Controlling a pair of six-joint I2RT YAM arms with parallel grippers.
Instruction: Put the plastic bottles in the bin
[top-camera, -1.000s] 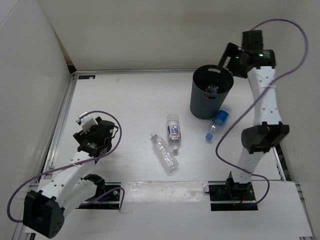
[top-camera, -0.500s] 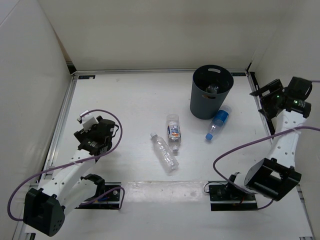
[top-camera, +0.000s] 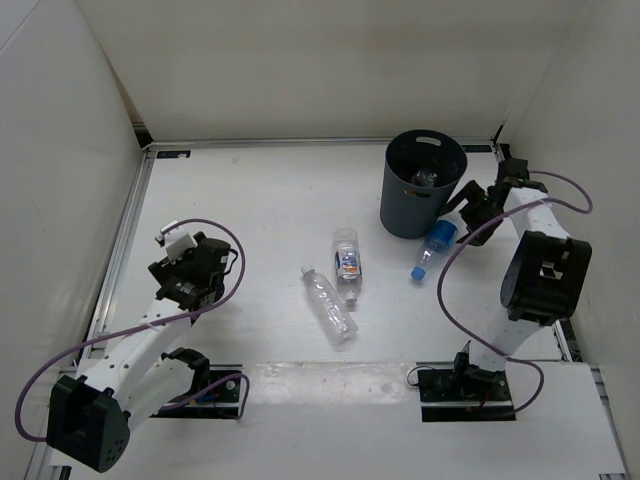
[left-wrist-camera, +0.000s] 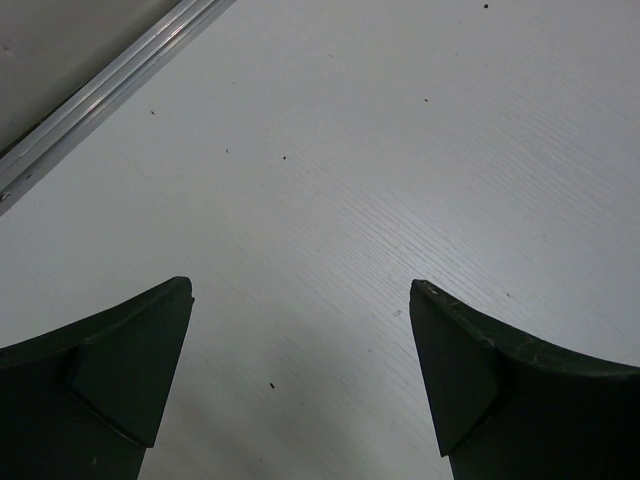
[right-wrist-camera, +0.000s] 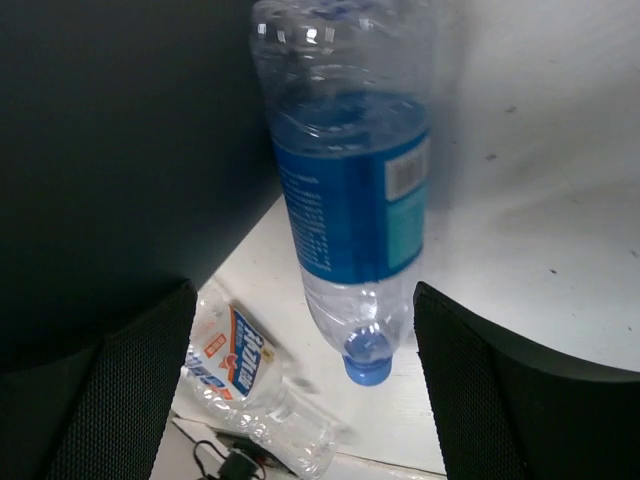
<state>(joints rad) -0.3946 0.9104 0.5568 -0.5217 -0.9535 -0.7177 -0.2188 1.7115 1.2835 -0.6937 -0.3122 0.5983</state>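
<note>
The dark grey bin (top-camera: 423, 190) stands at the back right, and a clear bottle (top-camera: 425, 178) shows inside it. A blue-tinted bottle (top-camera: 436, 243) with a blue cap lies against the bin's near right side. My right gripper (top-camera: 468, 215) is low beside this bottle's base, open. In the right wrist view the blue bottle (right-wrist-camera: 350, 200) lies ahead of the right gripper (right-wrist-camera: 300, 290), untouched, with the bin wall (right-wrist-camera: 120, 150) to its left. An orange-blue labelled bottle (top-camera: 347, 260) and a plain bottle (top-camera: 328, 305) lie mid-table. My left gripper (top-camera: 185, 270) is open over bare table (left-wrist-camera: 330, 150).
White walls close off the left, back and right. An aluminium rail (left-wrist-camera: 100, 95) runs along the table's left edge near my left gripper. Purple cables loop off both arms. The labelled bottle (right-wrist-camera: 235, 365) shows beyond the blue one in the right wrist view.
My right arm has come forward and down from near the bin's rim to low over the table beside the blue bottle. The left arm and the bottles have not moved.
</note>
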